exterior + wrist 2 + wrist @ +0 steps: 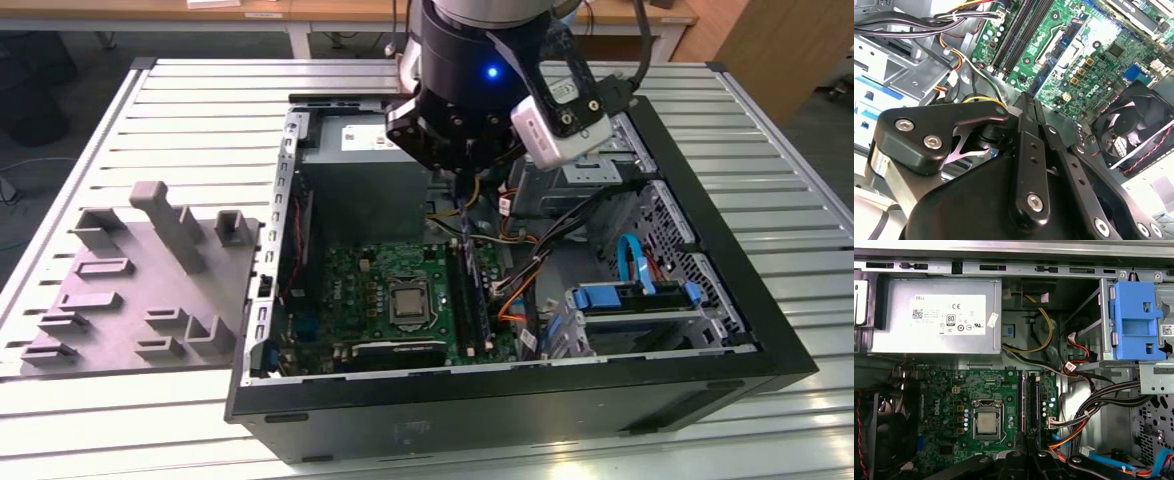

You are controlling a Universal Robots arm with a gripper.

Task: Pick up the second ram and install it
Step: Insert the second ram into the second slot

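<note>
— While the arm hangs over the open computer case (534,405), what is the end effector (461,180) doing?

— Its fingers (1024,145) are drawn together on a slim dark strip seen edge-on, which I take to be the second ram (1028,101). In the first wrist view the same strip (1028,439) pokes out between the black fingertips.

— Where is that against the board?

— In the exterior view the end effector sits at about twelve o'clock from the socket rails (467,290), over the far part of the case beside the grey power supply (360,175). The second ram is held above the green motherboard (347,290), apart from the rails. In the first wrist view it lines up roughly with their length (1029,400).

— What else is around?

— The processor (404,303) lies at nine o'clock from the rails in the exterior view, close beside them. A black fan (1134,125) shows in the second wrist view. The grey moulded tray (134,280) rests on the slatted tabletop (801,420) at nine o'clock from the case, just beside its wall.
</note>
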